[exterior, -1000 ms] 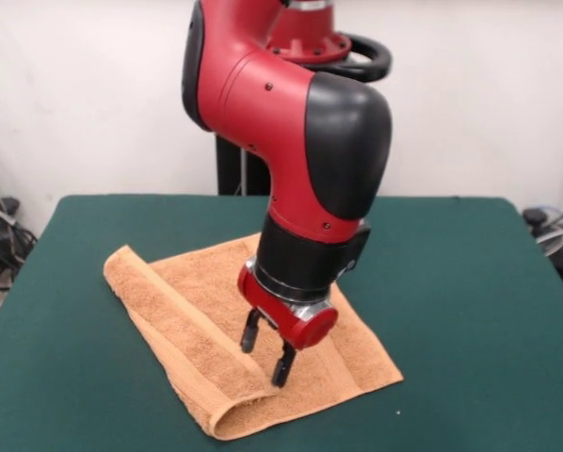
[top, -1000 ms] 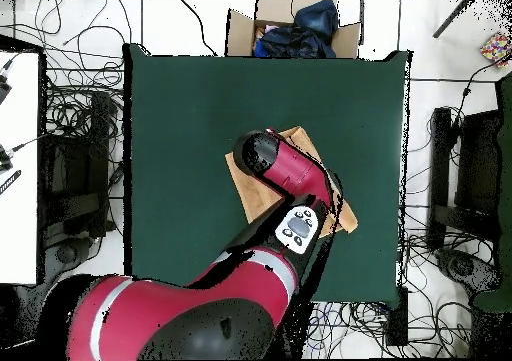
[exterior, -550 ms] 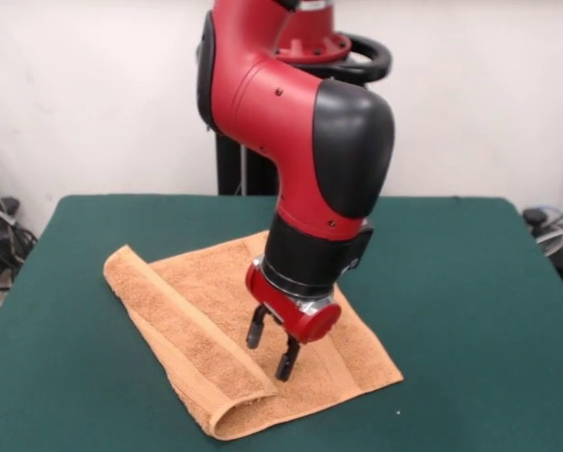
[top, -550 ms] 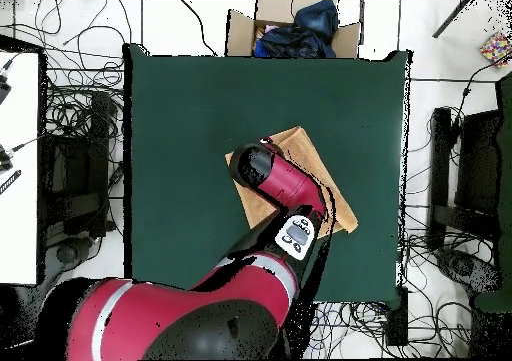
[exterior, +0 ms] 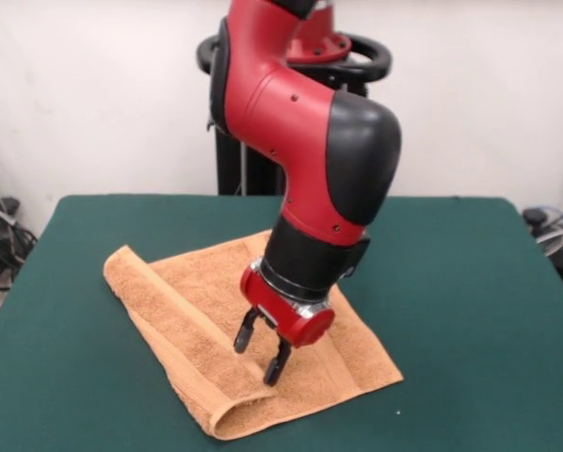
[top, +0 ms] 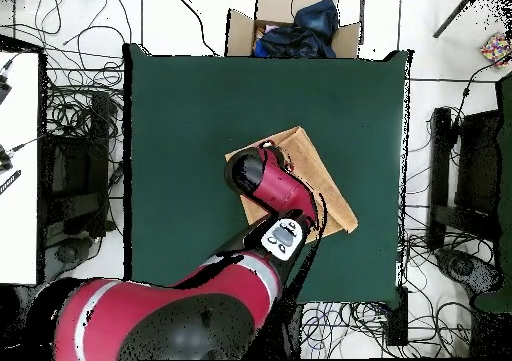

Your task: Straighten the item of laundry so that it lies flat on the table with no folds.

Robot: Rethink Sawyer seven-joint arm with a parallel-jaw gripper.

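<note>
The orange-tan towel (exterior: 206, 320) lies on the green table (exterior: 470, 311), left of centre in the front view. Its left edge is folded over into a long flap (exterior: 183, 325) that runs to the near corner. My gripper (exterior: 258, 353) hangs just above the towel, beside the flap's near end. Its two black fingers (exterior: 275, 363) are spread, open and holding nothing. In the overhead view the arm covers much of the towel (top: 325, 182), and the gripper is hidden under the arm.
A cardboard box (top: 292, 27) with dark cloth in it stands beyond the table's far edge in the overhead view. Cables lie on the floor around the table. The table's green top stretches wide on all sides of the towel.
The arm has swung a little, carrying the gripper slightly left and lower toward the folded flap. The towel has not moved.
</note>
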